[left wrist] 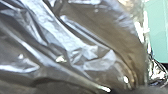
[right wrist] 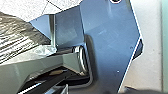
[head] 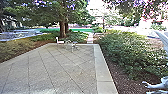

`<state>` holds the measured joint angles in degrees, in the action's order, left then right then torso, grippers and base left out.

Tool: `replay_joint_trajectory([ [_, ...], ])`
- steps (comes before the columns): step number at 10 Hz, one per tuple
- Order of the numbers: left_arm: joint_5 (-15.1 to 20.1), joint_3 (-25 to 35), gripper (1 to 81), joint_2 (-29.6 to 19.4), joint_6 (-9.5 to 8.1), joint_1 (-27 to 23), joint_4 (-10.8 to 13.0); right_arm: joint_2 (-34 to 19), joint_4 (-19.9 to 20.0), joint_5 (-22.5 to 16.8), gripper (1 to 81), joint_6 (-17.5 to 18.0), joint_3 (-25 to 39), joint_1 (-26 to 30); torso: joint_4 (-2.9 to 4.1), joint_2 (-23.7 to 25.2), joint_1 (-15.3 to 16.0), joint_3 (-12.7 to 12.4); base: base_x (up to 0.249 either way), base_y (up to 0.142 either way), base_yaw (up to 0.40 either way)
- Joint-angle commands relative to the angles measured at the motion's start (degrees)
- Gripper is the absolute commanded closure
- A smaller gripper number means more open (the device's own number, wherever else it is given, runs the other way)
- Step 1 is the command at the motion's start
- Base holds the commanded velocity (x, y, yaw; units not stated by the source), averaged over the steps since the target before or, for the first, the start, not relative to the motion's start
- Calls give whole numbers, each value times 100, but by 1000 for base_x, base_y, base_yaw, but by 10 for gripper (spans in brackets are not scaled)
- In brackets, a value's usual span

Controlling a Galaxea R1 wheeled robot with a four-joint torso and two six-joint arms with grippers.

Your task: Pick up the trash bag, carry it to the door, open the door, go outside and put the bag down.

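Right in front of the left wrist camera is the trash bag [left wrist: 82,45], a dark, shiny, crumpled plastic film whose folds draw together towards one spot. In the right wrist view, wrinkled plastic of the bag [right wrist: 17,35] appears beside the robot's own dark plate and jointed bar. How each gripper stands against the bag cannot be made out.
Outdoors, a paved patio [head: 50,70] has a pale border [head: 101,67] on its right. A white chair [head: 60,42] and a small table [head: 72,44] stand near its far end. Bushes [head: 127,50] line the right; a tree [head: 62,27] rises beyond.
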<state>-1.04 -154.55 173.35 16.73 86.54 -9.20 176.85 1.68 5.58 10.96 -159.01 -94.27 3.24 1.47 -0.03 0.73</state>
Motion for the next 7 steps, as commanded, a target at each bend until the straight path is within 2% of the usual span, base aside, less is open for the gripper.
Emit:
replay_joint_trajectory([
  [1,341,21,811,7,50,-291,6,37,-1,-321,10,-6,29,220,0,0,3,0,155,0,0],
  [3,341,21,811,-2,50,-291,6,37,-1,-321,10,-6,29,228,0,0,3,0,121,0,0],
  [6,341,21,811,16,50,-291,15,37,-10,-330,10,-6,29,237,0,-6,10,2,0,0,0],
  [7,341,21,811,7,50,-291,15,46,-28,-330,10,-6,47,237,484,-6,10,2,0,0,0],
])
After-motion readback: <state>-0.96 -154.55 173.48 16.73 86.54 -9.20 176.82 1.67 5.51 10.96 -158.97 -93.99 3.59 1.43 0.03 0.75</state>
